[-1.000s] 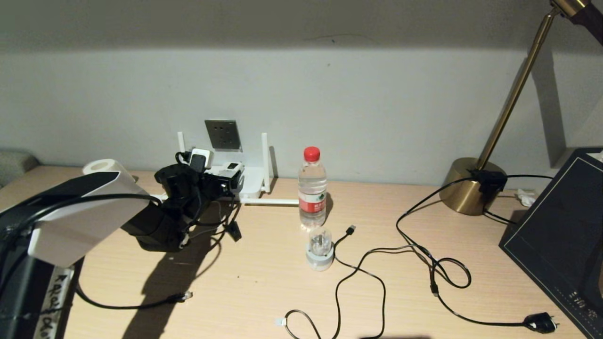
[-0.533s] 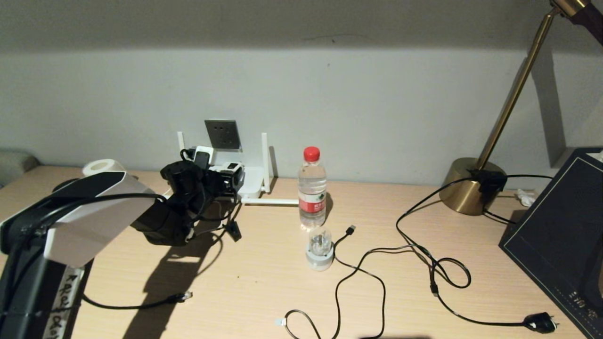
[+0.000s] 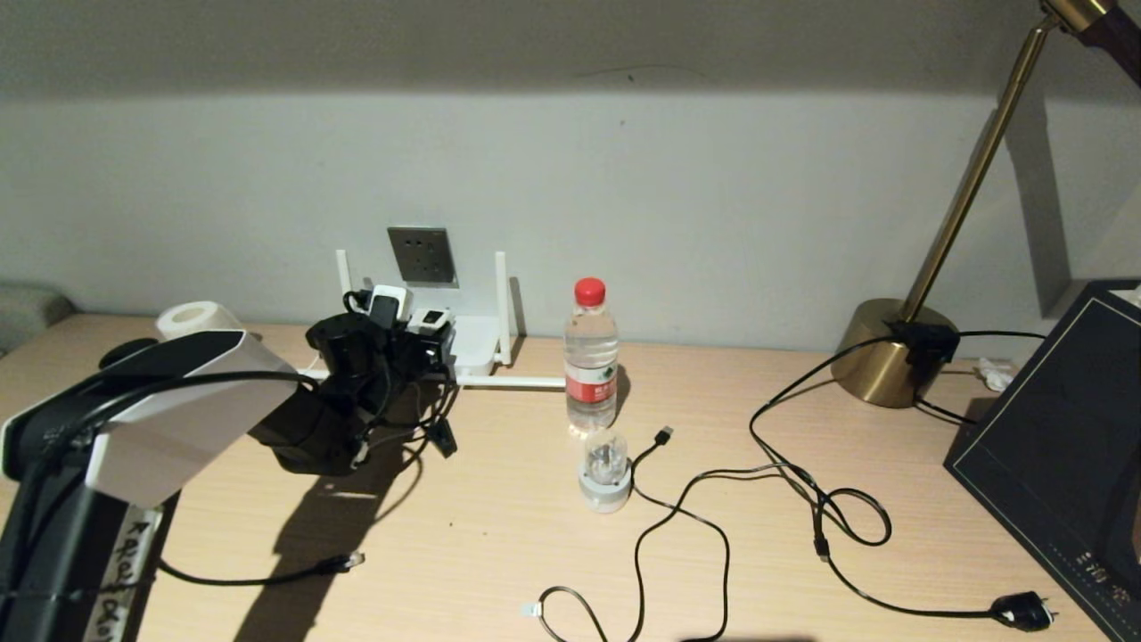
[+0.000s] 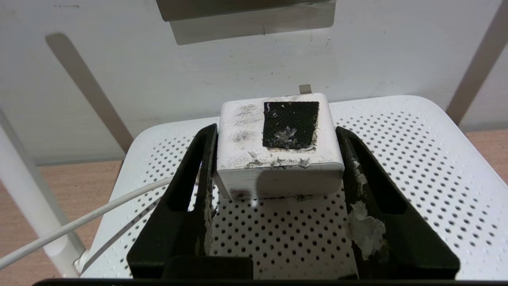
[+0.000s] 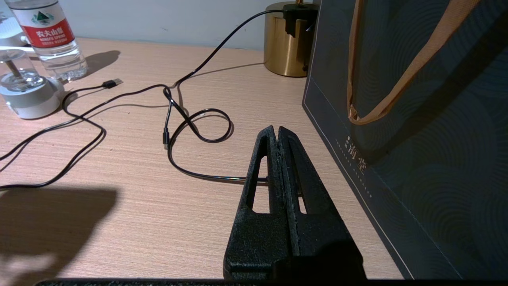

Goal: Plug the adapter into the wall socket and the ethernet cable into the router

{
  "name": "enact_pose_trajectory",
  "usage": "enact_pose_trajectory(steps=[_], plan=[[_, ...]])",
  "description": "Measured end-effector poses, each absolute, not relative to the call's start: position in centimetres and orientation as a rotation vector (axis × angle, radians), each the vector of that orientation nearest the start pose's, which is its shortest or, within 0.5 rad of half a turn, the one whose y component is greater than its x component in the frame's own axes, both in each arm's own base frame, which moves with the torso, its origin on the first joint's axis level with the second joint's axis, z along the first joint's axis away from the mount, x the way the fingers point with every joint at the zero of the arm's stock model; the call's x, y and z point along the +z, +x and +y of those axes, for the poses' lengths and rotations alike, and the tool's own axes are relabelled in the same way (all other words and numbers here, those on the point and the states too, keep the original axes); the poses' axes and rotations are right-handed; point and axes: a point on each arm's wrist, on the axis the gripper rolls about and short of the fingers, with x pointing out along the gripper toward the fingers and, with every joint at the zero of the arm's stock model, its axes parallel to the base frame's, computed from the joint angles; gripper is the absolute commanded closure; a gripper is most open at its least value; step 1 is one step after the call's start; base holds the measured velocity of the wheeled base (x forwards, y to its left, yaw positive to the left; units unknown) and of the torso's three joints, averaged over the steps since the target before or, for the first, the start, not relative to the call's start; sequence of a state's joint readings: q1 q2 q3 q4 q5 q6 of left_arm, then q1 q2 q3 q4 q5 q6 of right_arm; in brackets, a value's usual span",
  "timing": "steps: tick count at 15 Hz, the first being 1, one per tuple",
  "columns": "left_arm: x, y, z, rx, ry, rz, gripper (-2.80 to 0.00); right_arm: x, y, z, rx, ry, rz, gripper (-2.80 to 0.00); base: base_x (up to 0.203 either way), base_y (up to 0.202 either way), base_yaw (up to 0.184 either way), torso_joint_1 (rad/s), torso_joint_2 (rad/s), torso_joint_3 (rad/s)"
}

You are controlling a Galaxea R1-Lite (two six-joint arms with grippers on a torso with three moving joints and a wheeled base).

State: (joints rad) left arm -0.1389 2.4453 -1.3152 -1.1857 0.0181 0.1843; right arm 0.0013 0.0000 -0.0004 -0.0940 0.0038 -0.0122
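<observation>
White adapter (image 4: 279,149) with a black mesh patch, over the white router (image 4: 416,167) dotted with tiny holes. Grey wall socket (image 3: 422,255), red-capped bottle (image 3: 590,355), brass-gold lamp base (image 3: 882,352).

Left arm (image 3: 169,401) is clad in white shell, black cabling attached; black fingers (image 4: 186,190) are scuffed white.

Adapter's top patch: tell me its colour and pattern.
Black, with a fine mesh-like texture, on the white adapter. Clearest in the left wrist view.
</observation>
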Motion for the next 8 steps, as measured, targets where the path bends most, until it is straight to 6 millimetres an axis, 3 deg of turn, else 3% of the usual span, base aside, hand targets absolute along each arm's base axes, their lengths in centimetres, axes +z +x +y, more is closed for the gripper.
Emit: enact_pose_trajectory(steps=[3,8], plan=[[7.8,46.0,-6.5,-0.129,0.179,-0.055,0.0,8.5,-2.3,0.0,0.005,-0.012,-0.095,0.0,0.0,0.0,0.0,0.0,0.0,0.0],[10.8,42.4,-6.0,-0.194,0.175,-0.053,0.0,8.5,-2.3,0.0,0.005,-0.012,-0.094,0.0,0.0,0.0,0.0,0.0,0.0,0.0]])
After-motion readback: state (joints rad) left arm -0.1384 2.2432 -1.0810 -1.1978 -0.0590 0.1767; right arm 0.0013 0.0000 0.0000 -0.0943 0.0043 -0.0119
